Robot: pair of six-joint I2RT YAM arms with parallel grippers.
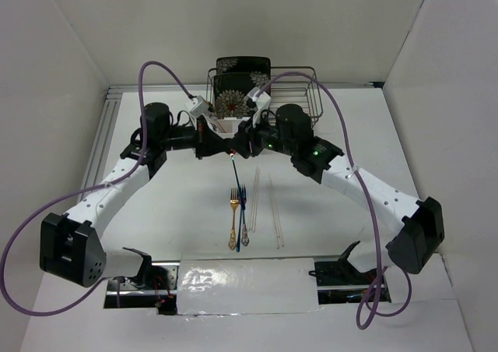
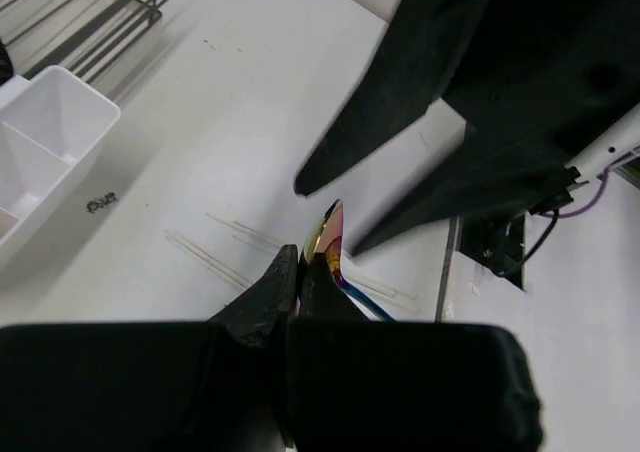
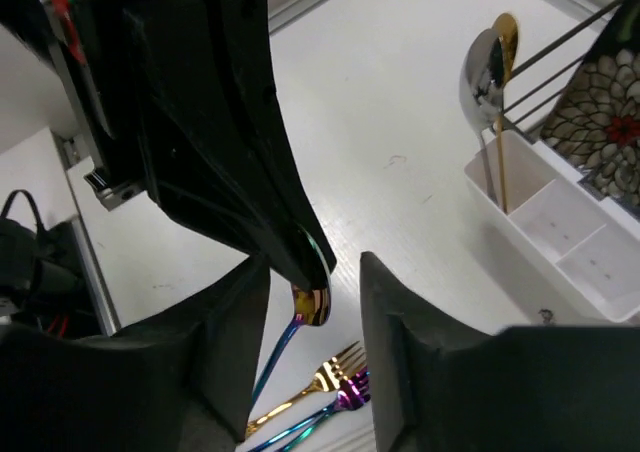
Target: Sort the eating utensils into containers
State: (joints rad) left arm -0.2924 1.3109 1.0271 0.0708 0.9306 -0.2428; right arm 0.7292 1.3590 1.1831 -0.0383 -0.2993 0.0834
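Left claw (image 2: 301,268) pinches iridescent spoon (image 2: 328,236).

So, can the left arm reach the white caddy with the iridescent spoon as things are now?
Probably yes: the left fingers grip the spoon and the caddy sits close, but the open right fingers flank the spoon.

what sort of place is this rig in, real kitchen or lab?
Probably a lab test cell, not a kitchen: plain white walls box in a white table, two robot arms bolted at its edge, with a dish rack and cutlery caddy as props.
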